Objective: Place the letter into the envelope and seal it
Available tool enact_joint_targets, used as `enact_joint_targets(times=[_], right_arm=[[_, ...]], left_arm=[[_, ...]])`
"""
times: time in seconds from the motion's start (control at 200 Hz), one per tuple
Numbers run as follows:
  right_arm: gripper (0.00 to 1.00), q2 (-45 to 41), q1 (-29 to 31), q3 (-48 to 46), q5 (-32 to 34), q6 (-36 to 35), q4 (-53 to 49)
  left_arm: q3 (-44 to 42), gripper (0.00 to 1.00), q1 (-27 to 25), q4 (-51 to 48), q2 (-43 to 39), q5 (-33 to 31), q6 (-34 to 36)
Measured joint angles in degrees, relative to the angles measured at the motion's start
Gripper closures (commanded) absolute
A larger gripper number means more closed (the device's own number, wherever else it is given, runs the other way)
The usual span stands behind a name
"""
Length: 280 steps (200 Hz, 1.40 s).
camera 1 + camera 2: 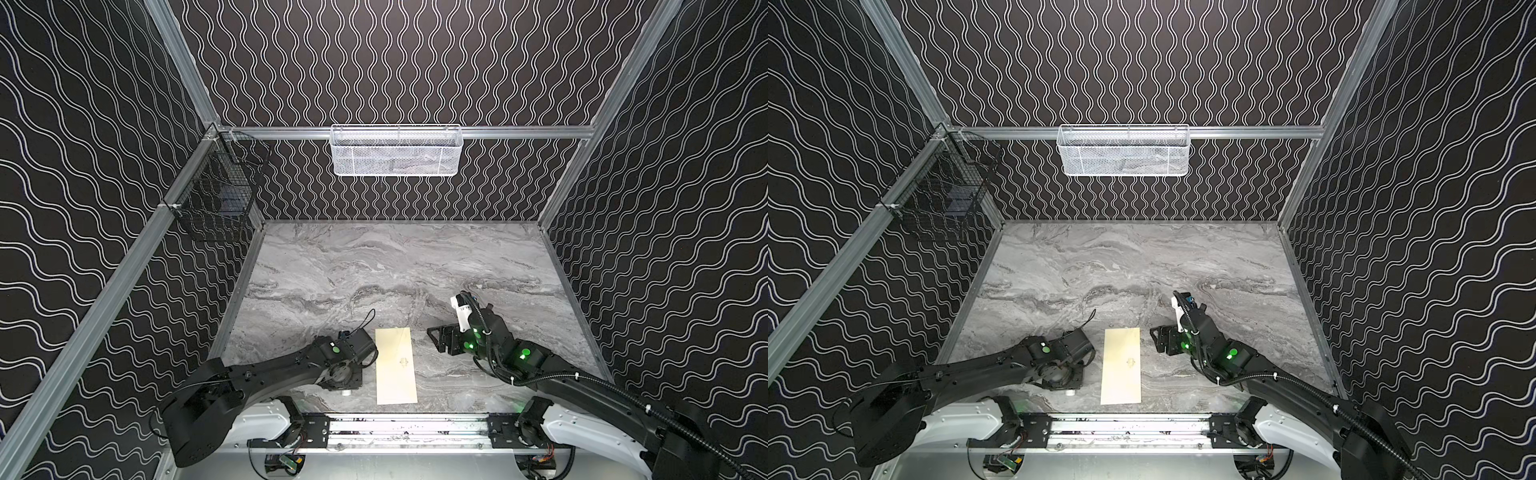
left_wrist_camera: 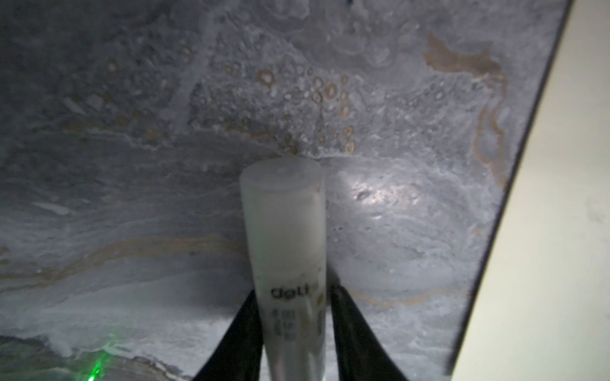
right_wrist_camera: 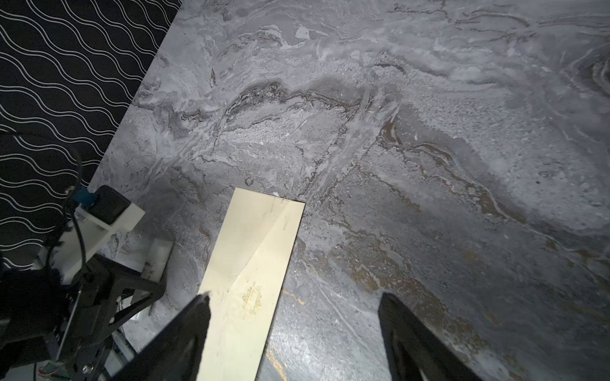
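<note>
Nearby, envelope [image 3: 251,264] flat, beside right end effector [image 3: 293,297]

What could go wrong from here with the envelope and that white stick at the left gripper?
1. The white stick sits between the fingers of the left gripper, close beside the envelope. Being round, it might roll onto the paper if let go.
2. The right gripper hangs open near the envelope. Coming down, it could skid or crease the thin paper on the smooth table.
3. Whether the envelope is stuck shut cannot be told, so it may spring open.
</note>
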Motion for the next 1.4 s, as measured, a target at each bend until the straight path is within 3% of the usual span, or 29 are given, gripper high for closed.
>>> enact_joint_targets(times=[0.616, 0.946, 1.096, 1.171, 1.221, 1.281, 1.401], right_arm=[[0.17, 0.0, 0.0, 0.3, -0.4, 0.0, 0.2], [0.17, -0.5, 0.0, 0.3, -0.9, 0.0, 0.2], [0.16, -1.4, 0.0, 0.1, -0.7, 0.0, 0.3], [0.15, -3.2, -0.1, -2.1, 1.5, -0.6, 1.7], [0.13, -4.9, -0.7, -4.2, 3.5, -1.8, 2.9], [0.02, -7.5, -2.0, -6.5, 6.6, -4.1, 4.6], [0.02, -13.4, -6.2, -14.4, 13.0, -12.6, 17.9]], left_arm=[[0.5, 0.24, 0.0, 1.9, -0.6, 1.4, 0.4], [1.0, 0.18, 0.0, 0.4, -0.5, -0.6, 0.7], [1.8, 0.10, 0.0, -2.2, -1.2, -1.7, 1.1], [3.3, 0.02, 0.0, -3.8, -3.8, -3.8, 2.1], [4.1, 0.01, 0.0, -4.4, -7.3, -6.2, 3.1], [5.1, 0.01, 0.1, -4.9, -12.7, -9.7, 4.5], [6.4, 0.01, 0.4, -2.1, -22.0, -17.5, 10.5]])
